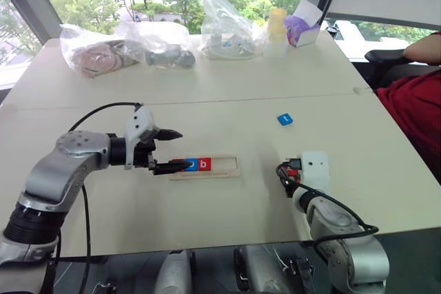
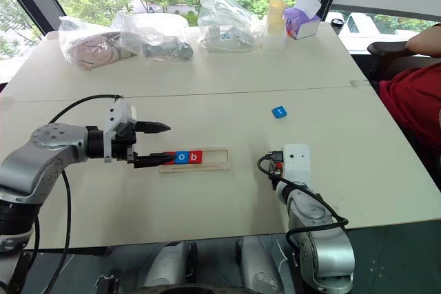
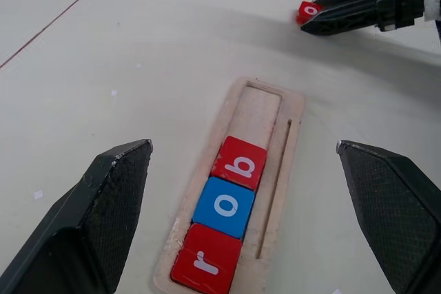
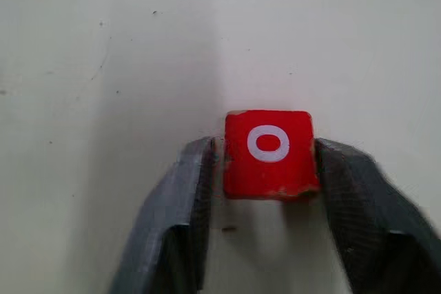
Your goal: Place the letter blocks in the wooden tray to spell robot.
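Note:
The wooden tray [image 1: 224, 164] lies mid-table and holds, from its left end, a red r [image 3: 206, 265], a blue o [image 3: 225, 206] and a red b [image 3: 240, 163]; the rest of its slot is bare. My left gripper [image 1: 178, 149] hovers open over the tray's left end, one finger covering the r in the eye views. My right gripper [image 4: 265, 142] is off to the right of the tray, shut on a red o block [image 4: 269, 163] just above the table. A blue t block [image 1: 284, 119] lies farther back on the right.
Clear plastic bags [image 1: 155, 45] with items, a yellow-capped bottle [image 1: 276, 31] and a purple-and-white box [image 1: 303, 29] line the table's far side. A person in a red top [image 1: 417, 111] sits at the right edge. A seam [image 1: 207, 100] crosses the table.

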